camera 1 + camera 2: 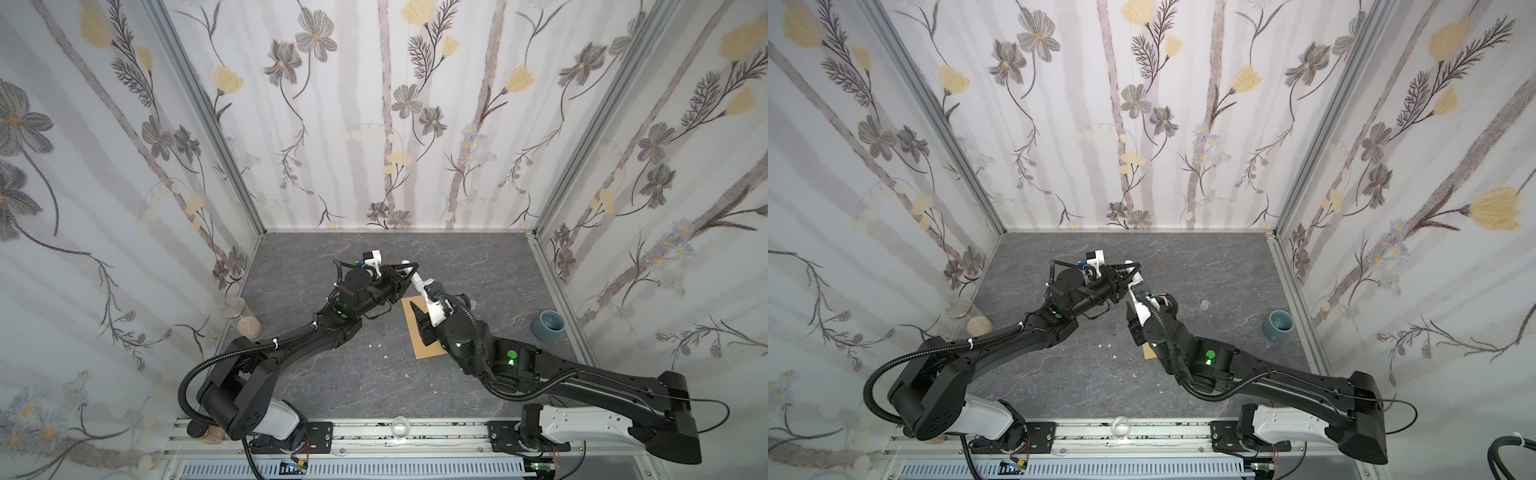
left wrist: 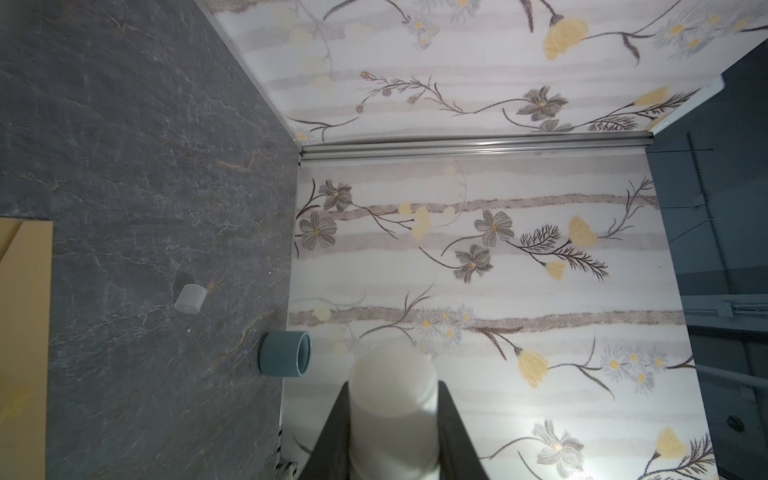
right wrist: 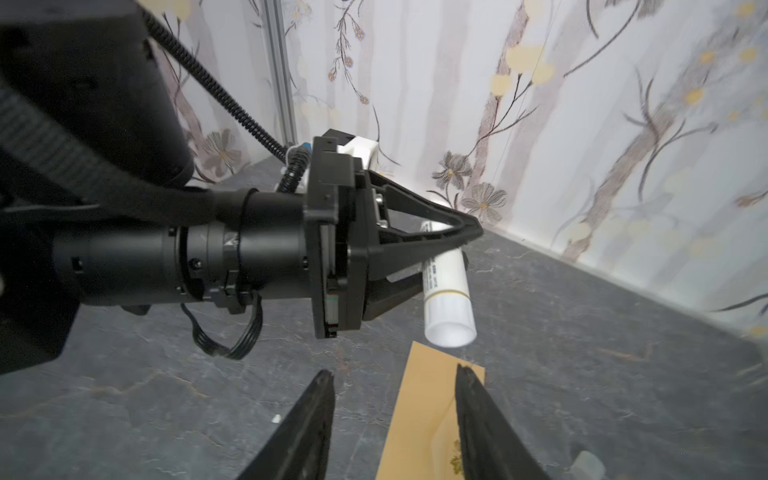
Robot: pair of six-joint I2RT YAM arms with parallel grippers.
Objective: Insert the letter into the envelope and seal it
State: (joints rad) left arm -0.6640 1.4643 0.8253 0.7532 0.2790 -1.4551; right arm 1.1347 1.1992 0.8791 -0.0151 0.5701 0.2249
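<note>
Right gripper (image 3: pixel 395 370) wide, left gripper (image 3: pixel 465 247) holds glue stick (image 3: pixel 446 299), left wrist view shows cap (image 2: pixel 190 298)

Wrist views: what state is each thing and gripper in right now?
glue stick: uncapped, held in the air
cap: off, lying loose
envelope: lying flat, flap unclear
left gripper: jaws shut on glue stick
right gripper: jaws open, empty
letter: not visible
</note>
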